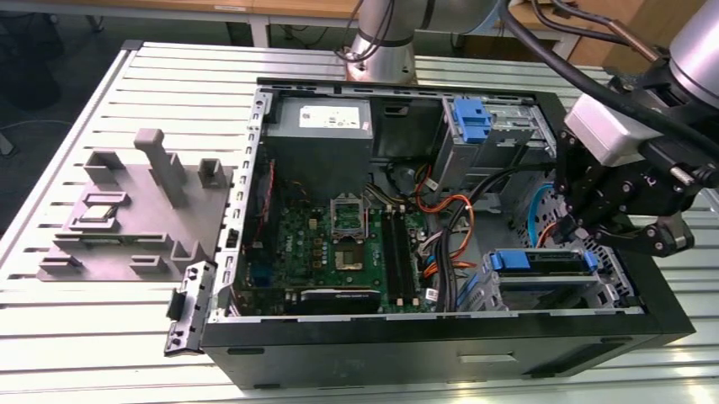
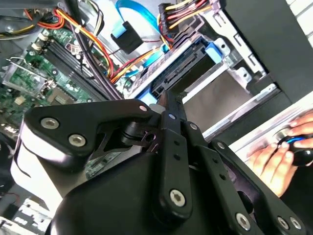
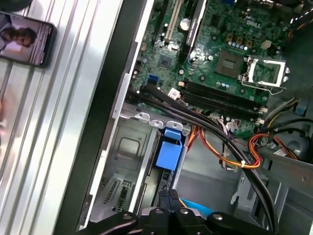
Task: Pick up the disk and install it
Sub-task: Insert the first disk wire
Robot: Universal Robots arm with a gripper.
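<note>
Since the gripper (image 2: pixel 170 102) has its fingers drawn together with nothing visible between them, you are pushing here, not carrying. In the second wrist view the joined tips sit against the near edge of the disk (image 2: pixel 183 73). The disk, in its blue carrier, lies in the drive cage (image 2: pixel 234 78) at a corner of the computer case (image 1: pixel 450 337), on the exterior view's right. It is directly beyond the fingertips and in line with them.

I judge this to be the install step, and well along. The pick-up is done and the disk rests between the cage walls, though I cannot tell whether it is fully seated or latched. Any further push calls for a straight line along the cage, without tilt, so the carrier does not bind on the walls. It also calls for light force.

Just beside the cage runs a bundle of orange and yellow cables (image 2: pixel 93 36), with a blue flat cable (image 2: pixel 129 22) close by; keep the linkages clear of both. Further out lies the motherboard (image 1: pixel 337 244). Outside the case a person's hand (image 2: pixel 276 154) is at the slotted table (image 1: pixel 113 337), near the case wall. Mind it when you move the arm.
</note>
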